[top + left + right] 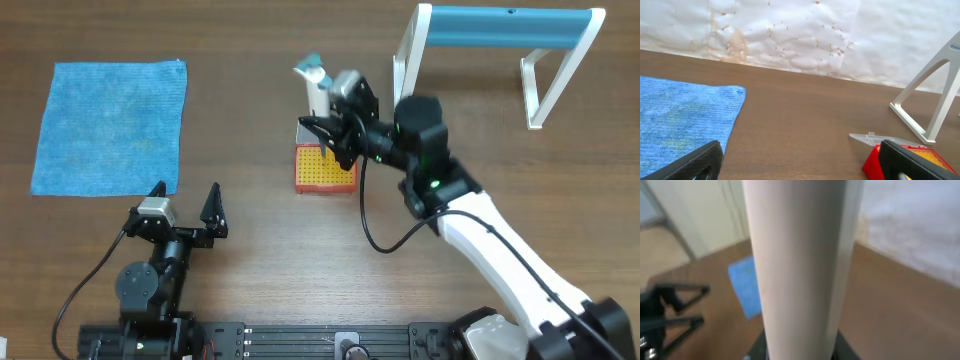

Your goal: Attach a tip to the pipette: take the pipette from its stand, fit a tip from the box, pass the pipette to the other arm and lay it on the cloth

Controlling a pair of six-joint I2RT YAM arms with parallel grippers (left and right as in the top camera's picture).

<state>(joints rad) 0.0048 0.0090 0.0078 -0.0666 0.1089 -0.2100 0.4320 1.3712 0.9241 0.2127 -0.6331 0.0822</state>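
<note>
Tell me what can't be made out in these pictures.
1. Lower end of the pipette: top view, hidden by the right gripper; tip fitted or not, unclear.
2. Rows in the tip box: top view, too small to count.
3. Same box: left wrist view, cut off by the edge and left gripper.

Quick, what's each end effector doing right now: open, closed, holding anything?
Left end effector: open, holding nothing.
Right end effector: closed on the pipette.
</note>
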